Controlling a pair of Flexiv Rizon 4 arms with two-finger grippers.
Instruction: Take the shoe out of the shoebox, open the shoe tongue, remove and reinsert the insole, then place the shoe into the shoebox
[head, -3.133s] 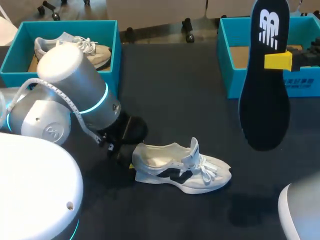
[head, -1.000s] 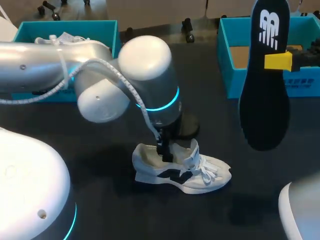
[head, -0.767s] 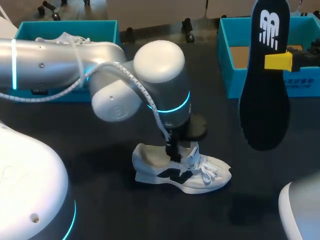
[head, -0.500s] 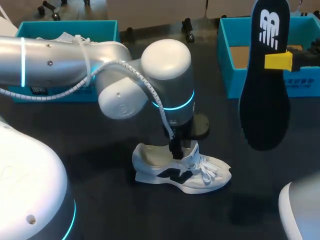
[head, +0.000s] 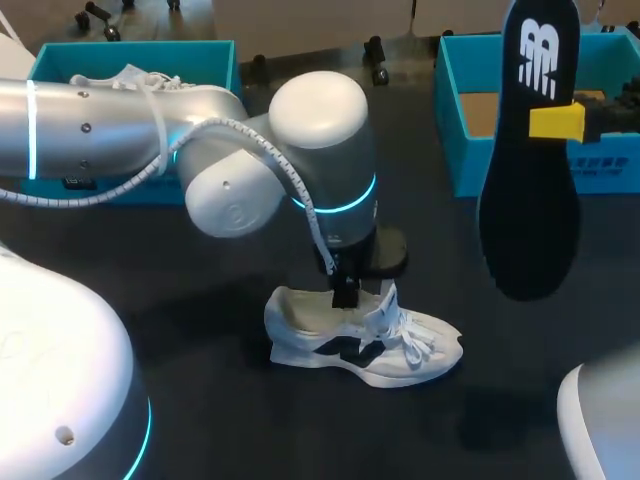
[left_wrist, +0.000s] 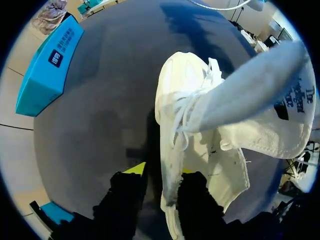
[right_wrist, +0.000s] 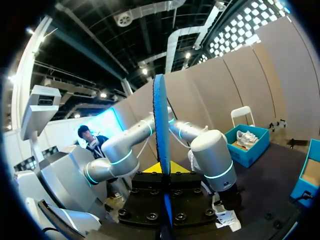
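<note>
A white shoe (head: 400, 350) with a black side mark lies on its sole in the middle of the dark table, laces loose. My left gripper (head: 343, 295) reaches down into its opening just behind the raised tongue (left_wrist: 260, 105). In the left wrist view the shoe's side wall (left_wrist: 170, 175) runs between the fingers of the left gripper (left_wrist: 161, 171). They stand narrow, with a dark gap still beside one finger (left_wrist: 127, 187). High at the right, my right gripper (head: 565, 122) is shut on the black insole (head: 530, 170), which hangs upright; its blue edge (right_wrist: 161, 125) rises from the right gripper (right_wrist: 163, 172).
A teal shoebox (head: 215, 60) at the back left holds a second white shoe (head: 130, 75). Another teal shoebox (head: 450, 110) stands at the back right, behind the insole. My left arm's big elbow (head: 320, 150) hangs over the table's middle.
My left arm swung in from the heel side to the shoe's opening near the tongue, and its fingers narrowed around the side wall. The right arm and insole stayed still.
</note>
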